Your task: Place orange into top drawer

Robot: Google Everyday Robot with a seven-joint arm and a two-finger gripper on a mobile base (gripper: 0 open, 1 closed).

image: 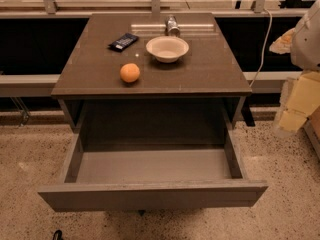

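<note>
The orange (pixel 130 72) sits on the brown cabinet top (pixel 200 74), front left of centre, apart from everything else. The top drawer (pixel 152 166) is pulled fully out below the cabinet top, and its grey floor is bare. My gripper (pixel 296 106) hangs at the right edge of the view, beside the cabinet's right side and well away from the orange. It holds nothing that I can see.
A cream-white bowl (pixel 167 48) stands at the back centre of the top. A dark snack packet (pixel 123 41) lies to its left and a small metal can (pixel 172 25) stands behind it. A white cable (pixel 263 44) hangs at the right. The floor is speckled.
</note>
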